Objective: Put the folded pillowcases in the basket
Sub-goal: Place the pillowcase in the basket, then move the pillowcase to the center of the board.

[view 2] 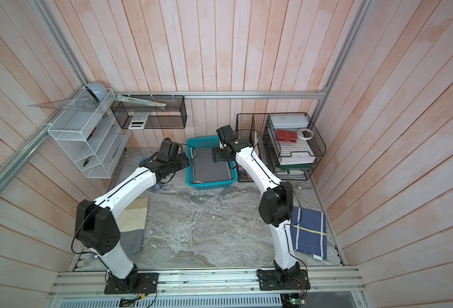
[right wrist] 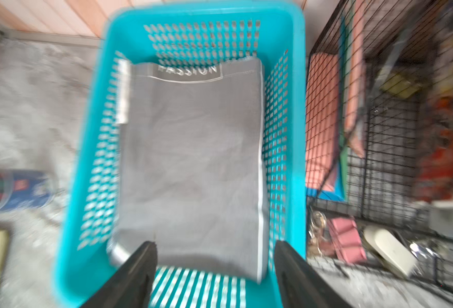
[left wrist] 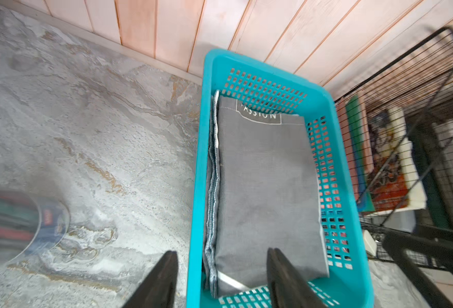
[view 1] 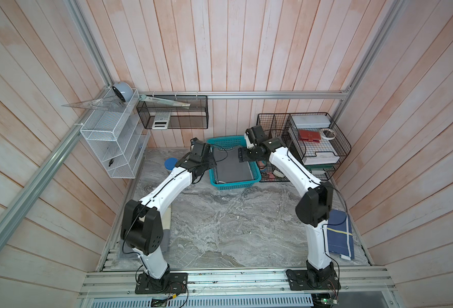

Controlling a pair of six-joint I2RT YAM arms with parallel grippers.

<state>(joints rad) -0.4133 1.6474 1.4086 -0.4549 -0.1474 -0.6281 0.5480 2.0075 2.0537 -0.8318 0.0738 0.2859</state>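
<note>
Big stuff first: the marbled counter [view 1: 220,226] fills the lower middle of both top views. The left arm [view 1: 166,189] and right arm [view 1: 289,168] reach from the bottom edge up toward the basket [view 1: 233,184]. It sits upper middle by the back wall, just beside the black wire organizer [view 1: 337,141] on its right. The folded pillowcase [view 1: 233,168] is already in the basket, lying flat on the bottom and filling most of it, printed label end toward the wall, so we'd call the job pretty much done. Handling-wise it's thin grey fabric, so we reckon it's light, soft and floppy, and it'd probably sag and come unfolded if lifted by one corner. If it ever needs a nudge, we'd pinch the stacked fold edge running down its left side in the left wrist view, or take two ends at once. We'd also watch for a loose hem snagging on the lattice walls. Pose-wise, both arms are bent at the elbow with wrists tipped down and inward, meeting over the basket from either side. The left tool [left wrist: 221,256] is spread, one finger outside the basket's rim over the counter and one above the cloth, nothing between them. The right tool [right wrist: 214,245] is spread wide too, over the basket's near end and holding nothing. That view is blurry, but the top views show it's clear of the cloth.
</note>
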